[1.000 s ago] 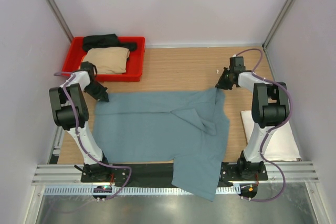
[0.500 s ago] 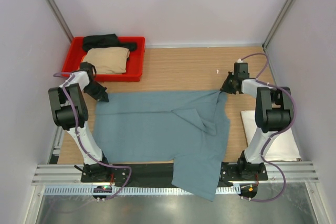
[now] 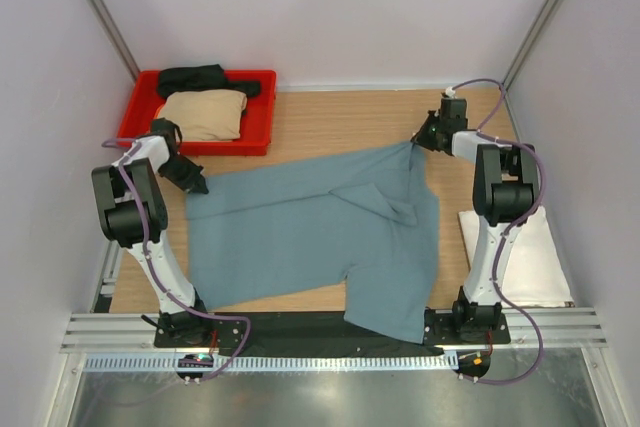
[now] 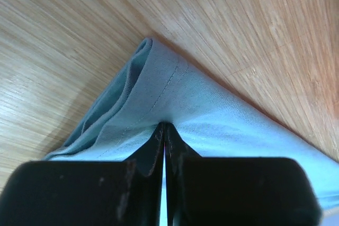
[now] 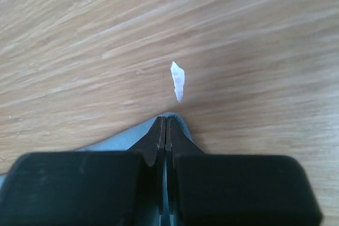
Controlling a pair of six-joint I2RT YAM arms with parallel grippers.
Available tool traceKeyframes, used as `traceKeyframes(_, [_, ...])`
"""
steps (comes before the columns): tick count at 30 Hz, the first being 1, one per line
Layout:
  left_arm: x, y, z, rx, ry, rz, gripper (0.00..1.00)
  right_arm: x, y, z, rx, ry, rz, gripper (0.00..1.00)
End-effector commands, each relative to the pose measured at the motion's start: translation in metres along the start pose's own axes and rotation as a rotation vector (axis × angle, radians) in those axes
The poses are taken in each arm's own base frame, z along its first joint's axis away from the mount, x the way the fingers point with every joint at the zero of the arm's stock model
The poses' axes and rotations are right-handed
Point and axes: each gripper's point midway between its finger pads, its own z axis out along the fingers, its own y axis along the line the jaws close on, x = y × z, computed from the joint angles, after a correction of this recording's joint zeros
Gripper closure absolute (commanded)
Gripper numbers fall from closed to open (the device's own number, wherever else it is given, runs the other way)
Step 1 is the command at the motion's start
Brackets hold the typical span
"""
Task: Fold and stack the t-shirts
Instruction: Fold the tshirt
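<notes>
Wood-grain tabletop, pale walls.
Teal-blue t-shirt spread at centre (red tray upper left); left gripper and right gripper each pinch a corner of it.

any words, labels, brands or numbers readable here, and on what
None can be read. The teal shirt, white shirt, red tray and the tan shirt and black shirt in it are plain. No legible marking shows on the left arm or right arm; bits at their bases are too small to tell.
</notes>
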Motion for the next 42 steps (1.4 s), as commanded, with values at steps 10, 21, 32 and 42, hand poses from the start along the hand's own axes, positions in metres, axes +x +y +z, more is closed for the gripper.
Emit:
traceKeyframes(10, [-0.010,-0.002,-0.030,0.036,-0.108,-0.022,0.59,-0.071,-0.005,-0.080,0.298,0.013,-0.098,0.41])
traceKeyframes(21, [0.049,-0.034,-0.091,0.172,-0.146,0.154,0.55,0.085,0.123,-0.122,-0.232,0.231,-0.327,0.40])
traceKeyframes(32, [0.158,-0.102,-0.128,0.496,-0.026,0.556,0.60,0.127,0.126,-0.090,-0.301,0.317,-0.394,0.40])
traceKeyframes(42, [0.169,-0.106,-0.134,0.528,0.003,0.598,0.60,0.144,0.132,-0.079,-0.328,0.364,-0.385,0.59])
